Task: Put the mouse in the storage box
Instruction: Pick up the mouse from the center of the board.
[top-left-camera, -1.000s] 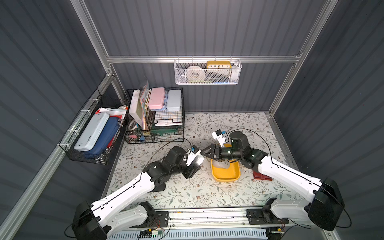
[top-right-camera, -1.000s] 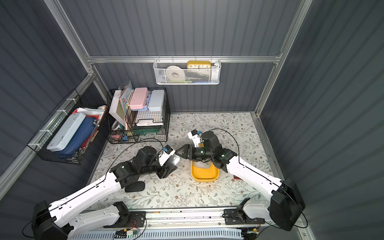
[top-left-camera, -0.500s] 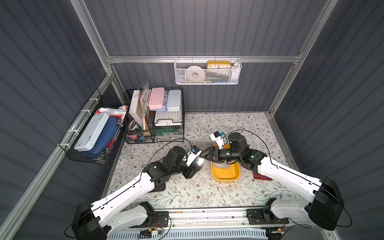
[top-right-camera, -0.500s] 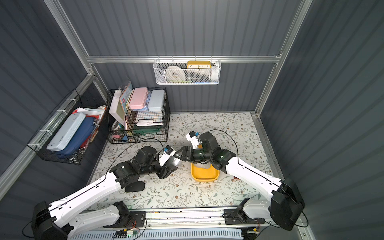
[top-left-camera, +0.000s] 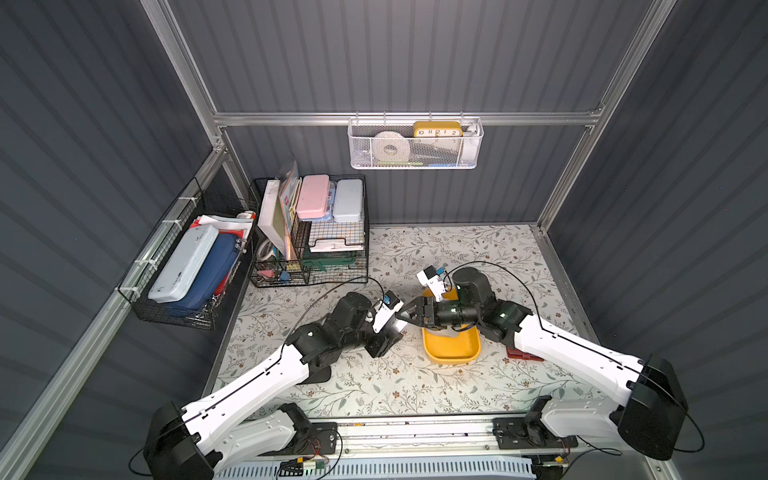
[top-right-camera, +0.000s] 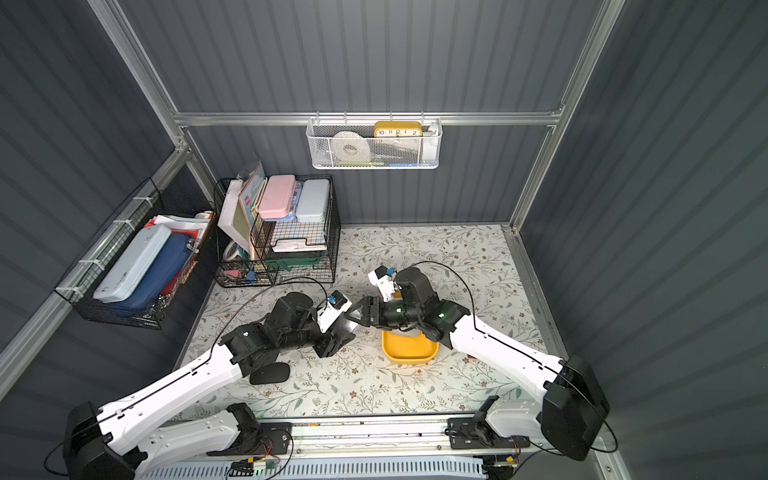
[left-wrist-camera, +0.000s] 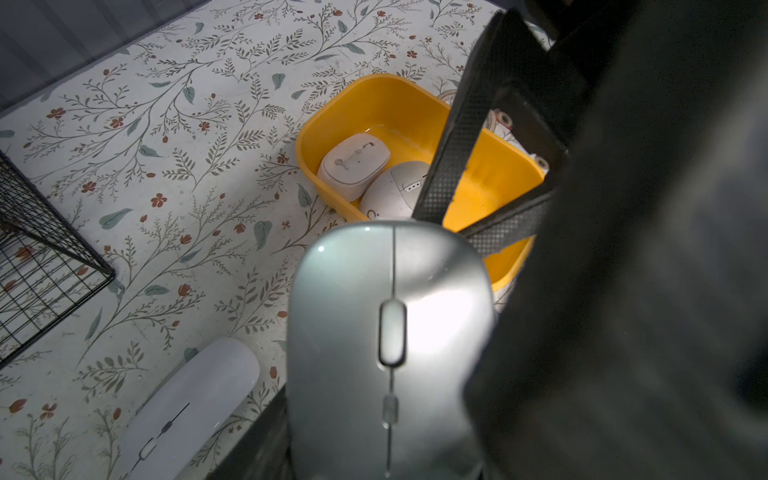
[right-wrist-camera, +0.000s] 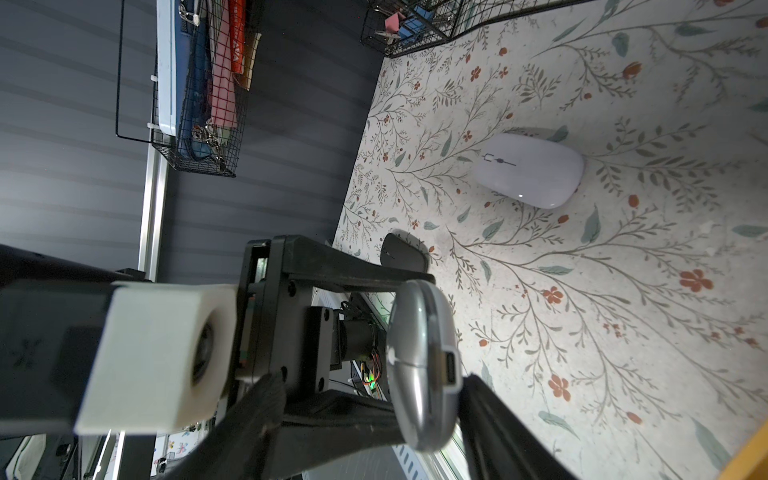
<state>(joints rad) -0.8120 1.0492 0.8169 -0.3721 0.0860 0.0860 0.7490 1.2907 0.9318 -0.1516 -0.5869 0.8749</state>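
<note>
Handing over (judged): the silver mouse (left-wrist-camera: 386, 332) was held above the table (top-left-camera: 415, 386), just left of the box (top-left-camera: 453, 353).
Left gripper (top-left-camera: 395, 326): closed on the silver mouse.
Right gripper (top-left-camera: 409, 316): spread open, one finger either side of the mouse's front end, not clamped.
Done: two pale mice (left-wrist-camera: 353, 166) lay inside the box.
Remaining: the silver mouse; also a white mouse (right-wrist-camera: 532, 170) and a black mouse (top-right-camera: 270, 372) on the table, left of the box.
</note>
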